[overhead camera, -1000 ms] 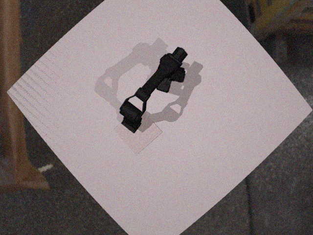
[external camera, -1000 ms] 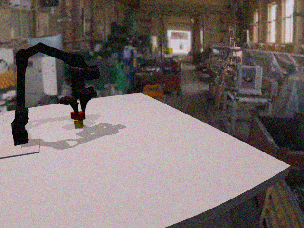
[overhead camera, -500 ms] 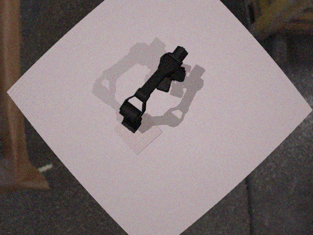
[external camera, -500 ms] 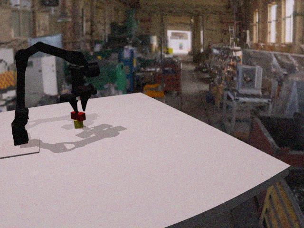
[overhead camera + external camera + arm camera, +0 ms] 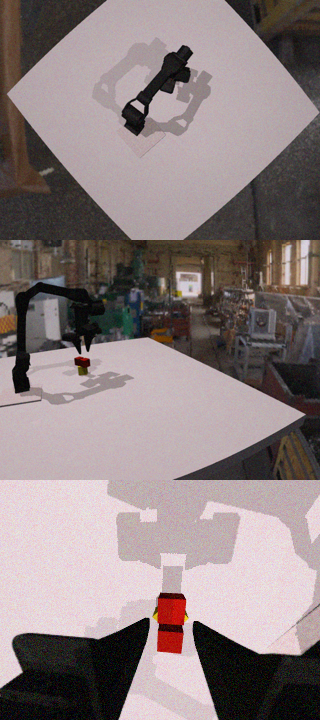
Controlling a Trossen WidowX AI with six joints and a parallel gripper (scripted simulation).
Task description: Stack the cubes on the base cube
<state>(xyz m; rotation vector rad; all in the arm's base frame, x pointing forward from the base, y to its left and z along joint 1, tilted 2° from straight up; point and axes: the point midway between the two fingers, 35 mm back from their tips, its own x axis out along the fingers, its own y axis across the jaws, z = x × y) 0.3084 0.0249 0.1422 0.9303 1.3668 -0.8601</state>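
Above the stack, the gripper (image 5: 84, 353) (image 5: 171, 623) hangs with its fingers parted and nothing held between them, clear of both red cubes! Under it, one red cube (image 5: 85, 362) (image 5: 172, 611) and the other red cube (image 5: 78, 361) (image 5: 170, 641) are carried on top of the yellow base cube (image 5: 82, 370) (image 5: 155, 615). Stiff, light blocks by the look of them, likely to be nudged askew easily; if a correction is needed, opposite side faces should be pinched, squarely. And the views? In the wrist view a dark strip is seen between the red tops, yellow corners peeping out either side; by the exterior view, height above the cubes is given. From the top, the cubes cannot be made out.
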